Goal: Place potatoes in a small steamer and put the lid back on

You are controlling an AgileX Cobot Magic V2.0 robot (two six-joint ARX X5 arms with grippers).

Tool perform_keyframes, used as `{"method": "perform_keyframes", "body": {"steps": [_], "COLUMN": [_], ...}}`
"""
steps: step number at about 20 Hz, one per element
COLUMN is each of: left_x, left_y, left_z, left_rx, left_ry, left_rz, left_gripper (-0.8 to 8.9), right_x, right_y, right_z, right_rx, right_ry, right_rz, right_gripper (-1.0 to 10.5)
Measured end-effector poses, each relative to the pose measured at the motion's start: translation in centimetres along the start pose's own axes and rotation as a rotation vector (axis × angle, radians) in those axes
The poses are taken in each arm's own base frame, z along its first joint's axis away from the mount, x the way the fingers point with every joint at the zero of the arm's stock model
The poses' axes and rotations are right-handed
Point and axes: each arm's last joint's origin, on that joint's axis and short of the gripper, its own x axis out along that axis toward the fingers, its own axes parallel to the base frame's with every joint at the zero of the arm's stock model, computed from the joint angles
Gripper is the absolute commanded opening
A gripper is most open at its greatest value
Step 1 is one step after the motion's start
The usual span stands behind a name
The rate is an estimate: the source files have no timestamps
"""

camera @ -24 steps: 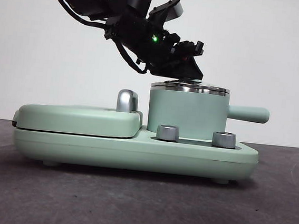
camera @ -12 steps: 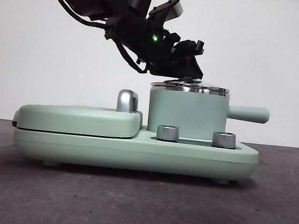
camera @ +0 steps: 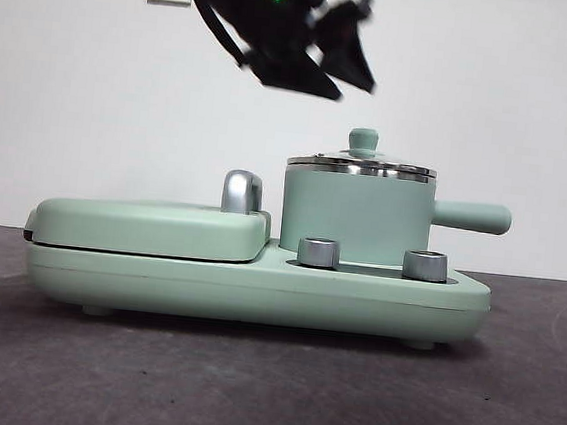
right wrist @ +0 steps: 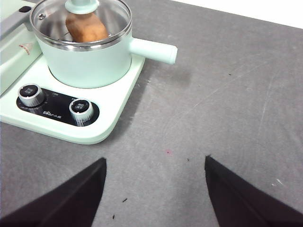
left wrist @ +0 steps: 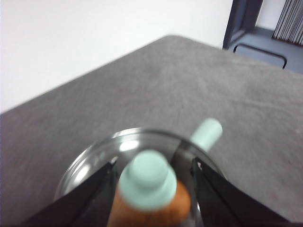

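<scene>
The mint green small steamer (camera: 356,214) stands on the right end of the cooker base, its side handle (camera: 472,216) pointing right. The glass lid (camera: 361,166) with its green knob (camera: 363,140) sits on the steamer's rim. Through the glass, the right wrist view shows the orange-brown potato (right wrist: 86,27) inside the pot (right wrist: 90,61); it also shows in the left wrist view (left wrist: 156,213). My left gripper (camera: 348,83) is open and empty, above and slightly left of the knob (left wrist: 147,182). My right gripper (right wrist: 155,160) is open and empty over the bare table beside the cooker.
The flat green griddle cover (camera: 152,225) lies closed on the left of the base (camera: 256,290), with a steel hinge handle (camera: 242,191). Two steel control dials (camera: 319,252) (camera: 425,264) face front. Grey table (right wrist: 236,94) extends right of the cooker.
My left gripper was down at the lid's knob; it has let go and risen up and to the left. The lid stays on the steamer.
</scene>
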Motion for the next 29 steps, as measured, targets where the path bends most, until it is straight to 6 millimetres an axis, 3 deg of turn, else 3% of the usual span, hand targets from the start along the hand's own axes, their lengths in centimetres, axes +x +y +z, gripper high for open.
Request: {"method": "perform_keyframes", "body": {"steps": [3, 7, 10, 13, 16, 18, 23, 24, 25, 26, 27, 29], "left_x": [-3.9, -10.0, -15.2, -18.9, -21.2, -22.5, -24.9, -25.0, -25.1, -25.2, -25.3, -25.4], "left_y": [1.7, 3.3, 3.3, 1.7, -0.3, -1.4, -3.0, -3.1, -3.2, -3.2, -3.3, -3.3], "left_z": [0.9, 0.1, -2.0, -5.4, -9.2, -10.5, -10.8, -10.8, -10.8, -10.8, -10.7, -10.6], "left_rx": [-0.048, -0.097, -0.13, -0.194, -0.292, -0.345, -0.404, -0.411, -0.412, -0.41, -0.412, -0.407], "left_ry": [0.073, 0.098, 0.075, 0.078, 0.107, 0.105, 0.095, 0.097, 0.095, 0.091, 0.085, 0.073], "left_rz": [0.016, 0.115, 0.197, 0.24, 0.247, 0.251, 0.284, 0.285, 0.285, 0.285, 0.285, 0.285], "left_gripper": [2.48, 2.48, 2.48, 2.48, 2.49, 2.48, 2.47, 2.09, 0.69, 0.21, 0.03, 0.06], "right_x": [0.0, 0.1, 0.6, 1.6, 2.9, 3.9, 5.5, 5.5, 5.5, 5.4, 5.4, 5.4], "right_y": [0.1, 0.2, 0.4, 0.6, 0.8, 0.9, 1.1, 1.1, 1.1, 1.1, 1.1, 1.1], "right_z": [0.0, 0.0, 0.3, 0.7, 1.3, 1.8, 2.0, 2.0, 2.0, 2.0, 2.0, 2.2], "right_rx": [0.0, 0.0, 0.0, 0.0, 0.001, 0.002, 0.005, 0.005, 0.006, 0.008, 0.007, 0.007], "right_ry": [0.0, 0.001, 0.009, 0.047, 0.064, 0.062, 0.126, 0.125, 0.12, 0.118, 0.114, 0.1], "right_rz": [0.021, 0.064, 0.111, 0.15, 0.191, 0.214, 0.235, 0.235, 0.236, 0.235, 0.236, 0.236], "right_gripper": [3.2, 3.2, 3.2, 3.2, 3.2, 3.2, 3.2, 2.5, 0.5, 0.0, 0.2, 0.2]}}
